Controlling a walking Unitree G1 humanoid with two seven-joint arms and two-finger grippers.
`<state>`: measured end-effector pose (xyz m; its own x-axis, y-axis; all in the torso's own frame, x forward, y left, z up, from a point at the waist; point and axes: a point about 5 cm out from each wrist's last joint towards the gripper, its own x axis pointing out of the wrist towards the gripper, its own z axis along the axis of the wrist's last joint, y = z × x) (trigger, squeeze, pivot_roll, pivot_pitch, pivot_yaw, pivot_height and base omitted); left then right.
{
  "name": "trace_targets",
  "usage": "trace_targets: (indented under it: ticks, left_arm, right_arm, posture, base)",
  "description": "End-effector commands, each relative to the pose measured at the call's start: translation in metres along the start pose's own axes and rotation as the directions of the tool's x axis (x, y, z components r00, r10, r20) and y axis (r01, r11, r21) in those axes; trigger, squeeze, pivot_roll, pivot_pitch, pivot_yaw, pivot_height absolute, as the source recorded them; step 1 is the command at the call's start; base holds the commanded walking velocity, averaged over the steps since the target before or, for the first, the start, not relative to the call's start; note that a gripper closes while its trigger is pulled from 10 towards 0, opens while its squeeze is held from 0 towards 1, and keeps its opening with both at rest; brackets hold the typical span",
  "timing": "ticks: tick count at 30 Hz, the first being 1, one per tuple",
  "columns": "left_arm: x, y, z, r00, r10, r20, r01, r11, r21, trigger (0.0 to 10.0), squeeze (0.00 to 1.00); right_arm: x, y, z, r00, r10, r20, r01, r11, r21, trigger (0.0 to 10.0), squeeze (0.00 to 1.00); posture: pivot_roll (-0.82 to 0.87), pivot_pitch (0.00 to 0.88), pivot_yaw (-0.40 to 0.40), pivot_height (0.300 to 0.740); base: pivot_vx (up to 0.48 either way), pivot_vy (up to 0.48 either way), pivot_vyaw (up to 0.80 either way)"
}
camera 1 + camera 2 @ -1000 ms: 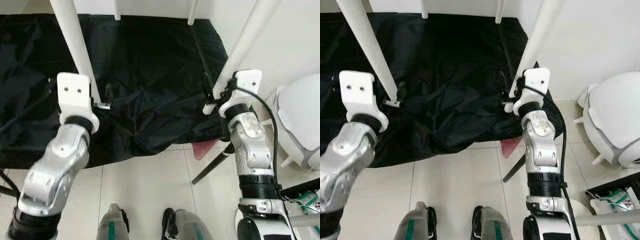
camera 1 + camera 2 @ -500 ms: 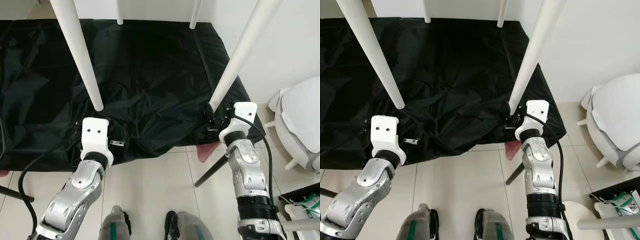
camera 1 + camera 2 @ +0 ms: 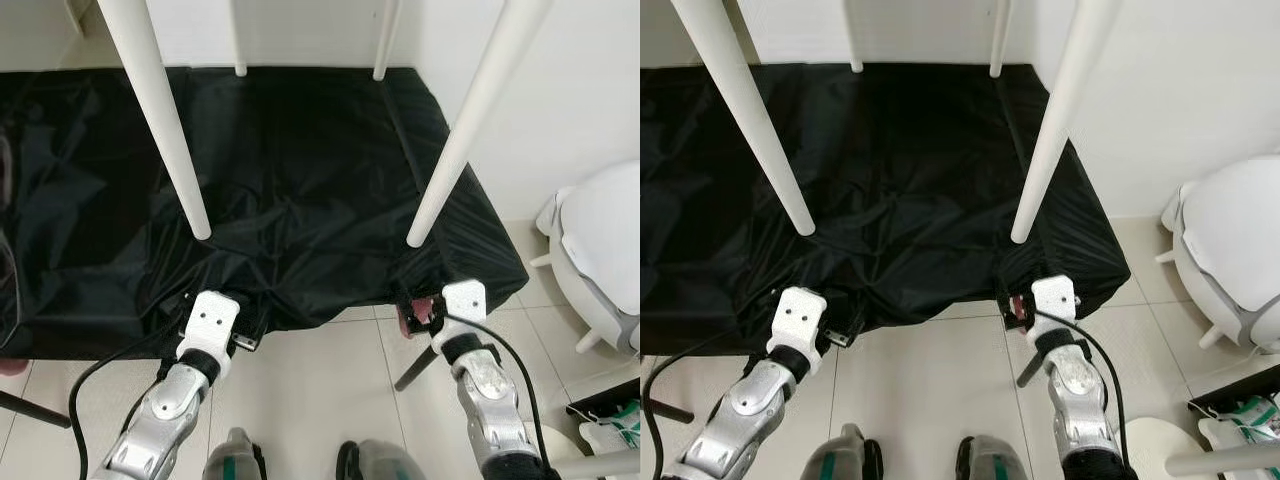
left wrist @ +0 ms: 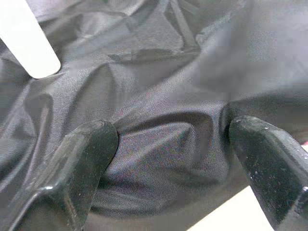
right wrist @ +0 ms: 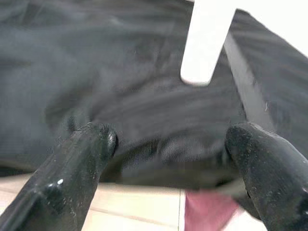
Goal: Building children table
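Observation:
Four white table legs stand on a crumpled black cloth [image 3: 300, 160]. The near left leg [image 3: 165, 120] ends at a foot [image 4: 29, 53] and the near right leg [image 3: 465, 130] at a foot [image 5: 204, 53]; two far legs [image 3: 238, 40] rise at the back. My left gripper [image 4: 168, 144] is low at the cloth's front edge [image 3: 235, 325], open, with only cloth folds between its fingers. My right gripper [image 5: 168, 144] is open too, at the front right corner of the cloth [image 3: 425, 310], short of the near right leg.
A white rounded seat [image 3: 600, 250] stands at the right on the tiled floor [image 3: 310, 380]. Something pink [image 3: 412, 318] peeks from under the cloth's corner, with a dark slanted rod [image 3: 415, 365] below it. A white wall [image 3: 560, 90] borders the right side.
Both grippers have drawn back and down from the near legs' lower ends to the cloth's front edge. The legs stand free of them. The camera has shifted as well.

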<state>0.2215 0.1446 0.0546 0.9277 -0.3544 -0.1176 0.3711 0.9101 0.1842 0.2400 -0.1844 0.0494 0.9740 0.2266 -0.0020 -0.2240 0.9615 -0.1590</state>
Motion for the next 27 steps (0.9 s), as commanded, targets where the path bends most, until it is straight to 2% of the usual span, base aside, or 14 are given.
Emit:
trace_targets:
  ticks: [1, 5, 8, 11, 15, 18, 20, 21, 23, 27]
  left_arm:
    - [-0.007, -0.001, -0.015, 0.998, -0.004, -0.065, 0.007, 0.999, 0.040, 10.0, 0.00]
    - [-0.014, -0.003, -0.036, 0.995, -0.052, -0.090, 0.055, 0.998, 0.039, 10.0, 0.00]
    - [-0.018, -0.003, -0.048, 0.991, -0.062, -0.122, 0.067, 0.997, 0.037, 10.0, 0.00]
    - [-0.018, -0.003, -0.049, 0.991, -0.063, -0.121, 0.068, 0.997, 0.038, 10.0, 0.00]
    - [-0.026, 0.001, -0.046, 0.996, -0.071, -0.045, 0.074, 0.995, 0.068, 10.0, 0.00]
    - [-0.027, 0.002, -0.043, 0.997, -0.068, -0.023, 0.069, 0.994, 0.079, 10.0, 0.00]
    - [-0.025, 0.009, -0.021, 0.996, -0.027, 0.084, 0.021, 0.997, 0.072, 10.0, 0.00]
    - [-0.025, 0.009, -0.021, 0.996, -0.027, 0.084, 0.021, 0.997, 0.072, 10.0, 0.00]
    - [-0.025, 0.009, 0.025, 0.961, -0.042, 0.275, 0.020, 0.996, 0.082, 10.0, 0.00]
    - [-0.027, 0.005, 0.036, 0.945, -0.064, 0.320, 0.037, 0.995, 0.090, 10.0, 0.00]
  right_arm:
    - [-0.009, 0.002, -0.011, 0.999, 0.024, -0.042, -0.024, 1.000, 0.000, 10.0, 0.00]
    - [-0.028, 0.000, -0.033, 0.992, 0.070, -0.103, -0.071, 0.997, -0.008, 10.0, 0.00]
    - [-0.033, -0.001, -0.041, 0.987, 0.075, -0.139, -0.076, 0.997, -0.004, 10.0, 0.00]
    - [-0.033, -0.001, -0.042, 0.988, 0.075, -0.138, -0.076, 0.997, -0.003, 10.0, 0.00]
    - [-0.047, -0.004, -0.064, 0.965, 0.065, -0.253, -0.073, 0.997, -0.023, 10.0, 0.00]
    - [-0.048, -0.004, -0.067, 0.962, 0.066, -0.267, -0.074, 0.997, -0.021, 10.0, 0.00]
    - [-0.050, -0.004, -0.071, 0.956, 0.068, -0.284, -0.076, 0.997, -0.017, 10.0, 0.00]
    - [-0.050, -0.004, -0.071, 0.956, 0.068, -0.284, -0.076, 0.997, -0.017, 10.0, 0.00]
    - [-0.050, -0.002, -0.076, 0.948, 0.074, -0.308, -0.082, 0.997, -0.012, 10.0, 0.00]
    - [-0.048, -0.001, -0.078, 0.945, 0.082, -0.318, -0.091, 0.996, -0.013, 10.0, 0.00]
  posture:
    - [-0.04, 0.023, 0.019, 0.740]
    - [-0.04, 0.024, 0.034, 0.740]
    - [-0.04, 0.023, 0.035, 0.740]
    - [-0.04, 0.023, 0.035, 0.740]
    - [-0.04, 0.028, 0.037, 0.740]
    - [-0.04, 0.028, 0.037, 0.740]
    - [-0.03, 0.030, 0.037, 0.740]
    - [-0.03, 0.030, 0.037, 0.740]
    - [-0.01, 0.031, 0.032, 0.740]
    - [0.01, 0.029, 0.022, 0.740]
  base:
    - [0.000, 0.000, 0.00]
    - [0.000, 0.000, 0.00]
    - [0.000, 0.000, 0.00]
    - [0.000, 0.000, 0.00]
    - [0.000, 0.000, 0.00]
    - [0.000, 0.000, 0.00]
    - [0.000, 0.000, 0.00]
    - [0.000, 0.000, 0.00]
    - [0.000, 0.000, 0.00]
    - [0.000, 0.000, 0.00]
